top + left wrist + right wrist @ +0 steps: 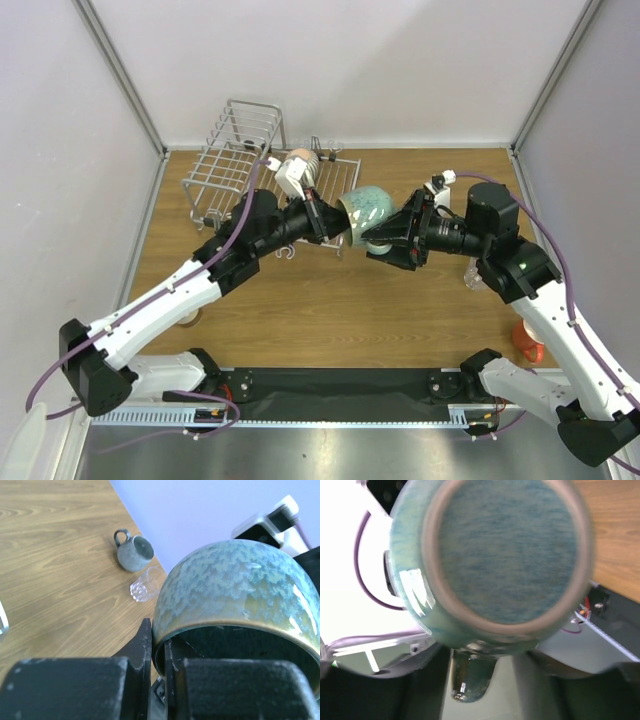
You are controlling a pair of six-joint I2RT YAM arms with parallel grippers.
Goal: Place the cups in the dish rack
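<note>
So here's where we caught it: the teal cup [365, 208] was up off the counter [330, 300], held sideways in the air right between the two sets of jaws. The left jaws were clamped on its rim, with one finger [141, 645] on the outside of the wall and the other tucked inside the mouth. The right jaws sat at the cup's other end, facing its base, with the handle [470, 680] close in by them. The right jaws weren't closed on anything yet. The dark shapes either side of the handle were their fingers, still apart.

The dish rack [232, 150] stood behind the left jaws, back past that wrist. Down on the counter, ahead of the left jaws and off to one side, were a grey mug [134, 554] and a clear glass [147, 584] just beside it.

Handling-wise, we figured this cup was glazed ceramic: stiff, on the heavy side, slick where it shines, and likely to chip or crack if dropped from up there. A rim pinch is a thin hold for that weight. We'd have wanted the wall seated deep between the fingers, or the handle taken, before the left side let go.
</note>
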